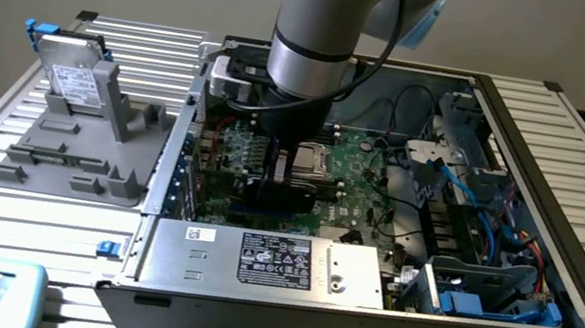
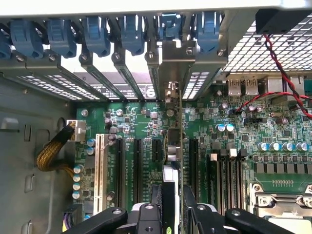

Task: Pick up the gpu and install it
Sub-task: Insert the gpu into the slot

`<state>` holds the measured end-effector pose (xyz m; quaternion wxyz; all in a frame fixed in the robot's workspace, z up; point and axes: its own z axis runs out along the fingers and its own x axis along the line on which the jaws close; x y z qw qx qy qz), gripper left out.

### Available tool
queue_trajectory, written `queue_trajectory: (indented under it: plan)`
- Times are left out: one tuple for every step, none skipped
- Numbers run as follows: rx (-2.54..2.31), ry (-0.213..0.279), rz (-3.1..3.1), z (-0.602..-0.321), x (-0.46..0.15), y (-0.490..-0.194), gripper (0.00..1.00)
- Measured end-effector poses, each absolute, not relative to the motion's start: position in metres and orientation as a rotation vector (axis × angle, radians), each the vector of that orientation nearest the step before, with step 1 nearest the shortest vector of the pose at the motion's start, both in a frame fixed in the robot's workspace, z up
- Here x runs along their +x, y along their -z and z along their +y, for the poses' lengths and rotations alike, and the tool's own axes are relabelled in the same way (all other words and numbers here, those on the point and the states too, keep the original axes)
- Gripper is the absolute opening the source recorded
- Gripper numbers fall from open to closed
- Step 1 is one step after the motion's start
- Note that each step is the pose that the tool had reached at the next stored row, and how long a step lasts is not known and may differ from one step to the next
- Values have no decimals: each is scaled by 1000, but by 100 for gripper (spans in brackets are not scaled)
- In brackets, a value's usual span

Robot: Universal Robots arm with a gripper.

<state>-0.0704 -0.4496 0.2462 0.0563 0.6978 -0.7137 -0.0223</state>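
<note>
Gpu [image 2: 181,146] edge-on in half-closed tool [image 2: 173,207]

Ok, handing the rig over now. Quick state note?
Claw: inside the open PC case, closed on the gpu, which stands edge-on between its fingers.
gpu: upright over the motherboard expansion slots, far end at the rear slot openings.
Done: card picked up and brought to the slot area.
Left: can't tell whether it is seated in a slot. Claw has not let go.
</note>
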Motion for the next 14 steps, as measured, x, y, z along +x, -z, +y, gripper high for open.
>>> queue_trajectory:
  plan:
    - [2117,68,-2165,-450,-70,-246,28]
    - [2117,68,-2165,-450,-70,-246,28]
    - [2117,68,-2165,-450,-70,-246,28]
    - [2117,68,-2165,-450,-70,-246,28]
    - [2117,68,-2165,-450,-70,-246,28]
    - [2117,68,-2165,-450,-70,-246,28]
    - [2117,68,-2164,-450,-70,-246,28]
    - [2117,68,-2164,-450,-70,-246,28]
    - [2118,68,-2164,-450,-70,-246,28]
    - [2118,68,-2164,-450,-70,-246,28]
    - [2118,68,-2164,-450,-70,-246,28]
    - [2119,69,-2163,-450,-70,-246,28]
    - [2120,69,-2161,-451,-70,-246,28]
    - [2121,69,-2160,-451,-70,-246,28]
